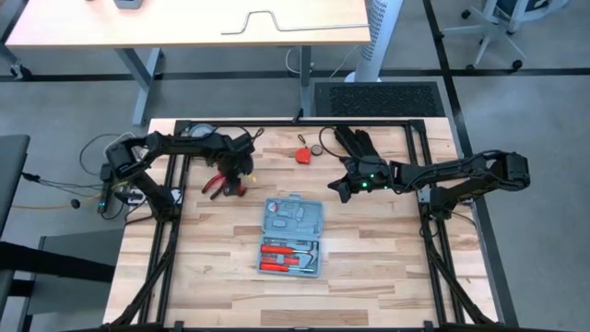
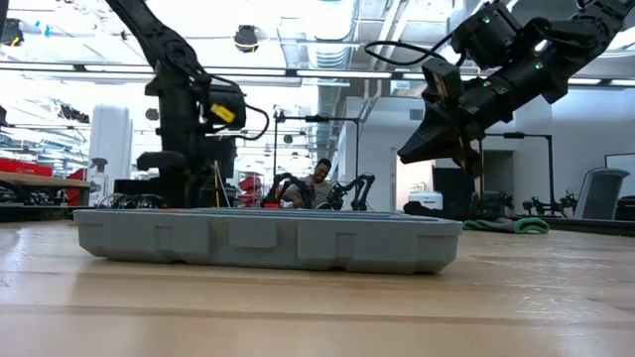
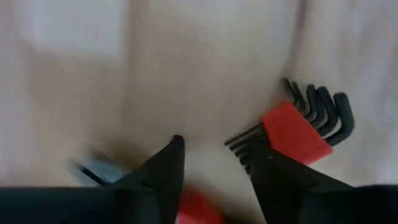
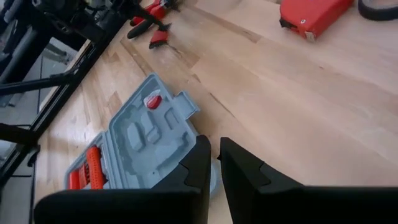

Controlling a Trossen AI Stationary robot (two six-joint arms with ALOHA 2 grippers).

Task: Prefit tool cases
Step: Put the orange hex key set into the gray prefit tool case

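A: High view first, starting at the left. The left hand [image 1: 236, 166] sits low over the worktop [image 1: 369, 258] at its far-left part, right by some red-handled tools [image 1: 221, 187].

B: What are its fingers doing?

A: In the left wrist view they stand apart with bare wood between them, grasping nothing. A red holder of black hex keys [image 3: 297, 127] lies just beyond one fingertip.

B: And the tool case [image 1: 292, 236]?

A: Open flat in the middle of the worktop, nearer the front edge than either hand. One half shows empty grey recesses, the other carries red-handled tools. It lies well apart from the left hand, to that hand's right and forward of it.

B: Moving right?

A: A small red tape measure [image 1: 303, 154] lies toward the far edge, and a black glove [image 1: 355, 143] beside it. The right hand [image 1: 339, 189] hangs above the worktop, up and to the right of the case, not touching it.

B: Its fingers?

A: Nearly together in the right wrist view, with only a thin gap, and nothing between them. The case [image 4: 140, 140] shows just past the fingertips there. In the low view that hand [image 2: 442, 139] hangs clear above the case's [image 2: 268, 240] right end.
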